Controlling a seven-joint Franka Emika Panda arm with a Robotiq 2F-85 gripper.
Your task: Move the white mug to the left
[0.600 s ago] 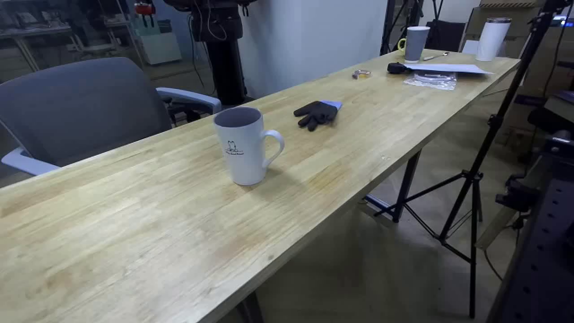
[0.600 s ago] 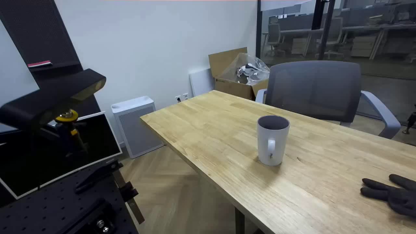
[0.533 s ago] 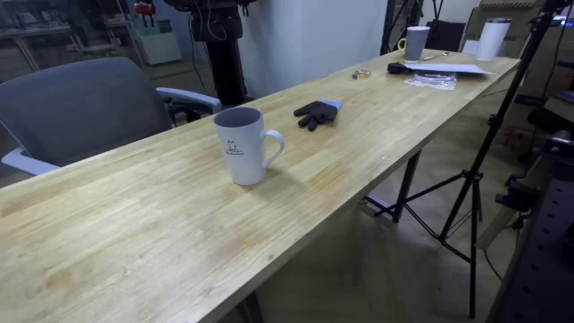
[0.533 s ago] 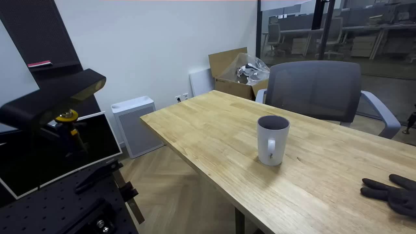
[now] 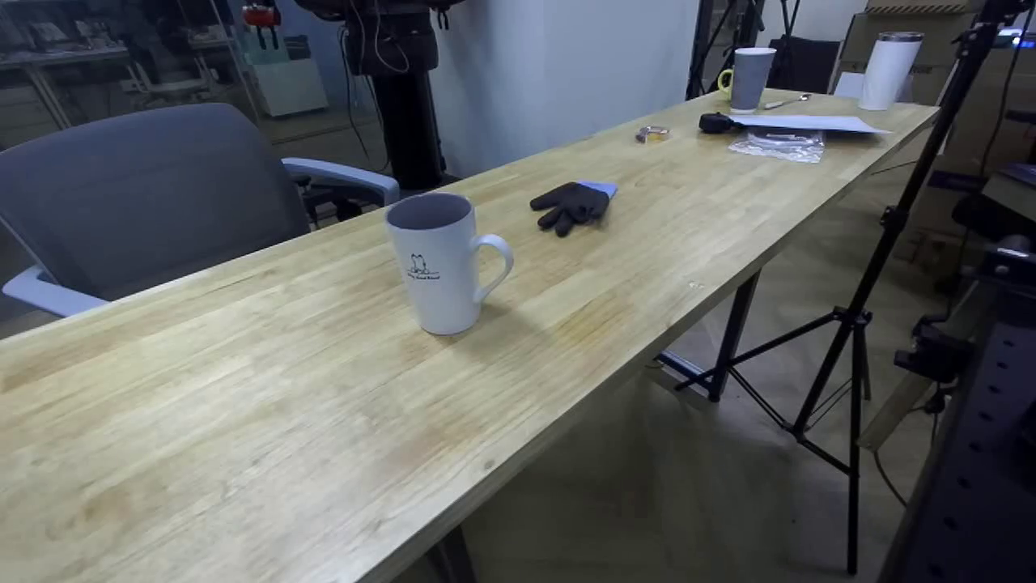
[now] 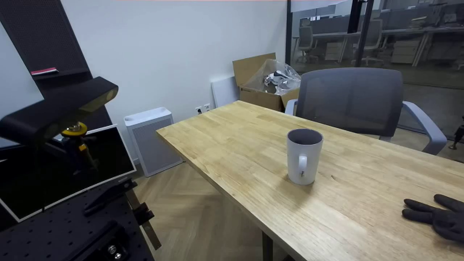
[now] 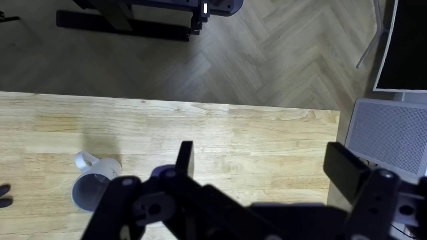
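The white mug stands upright on the wooden table in both exterior views (image 5: 441, 283) (image 6: 303, 163). It has a loop handle, a dark grey inside and a small dark print. In the wrist view the mug (image 7: 103, 168) is at the lower left, seen from above, with its lower right side partly covered by the gripper's left finger parts. My gripper (image 7: 261, 158) shows in the wrist view only. Its two fingers are wide apart with bare table between them. It is empty and off to the right of the mug in that view. It is out of sight in both exterior views.
A black glove (image 5: 573, 206) lies near the mug. A grey cup (image 5: 751, 81), a white tumbler (image 5: 890, 73) and papers (image 5: 809, 123) are at the table's far end. A chair (image 6: 351, 101) stands against the table (image 6: 224, 145). A black tripod (image 5: 870, 283) stands beside it.
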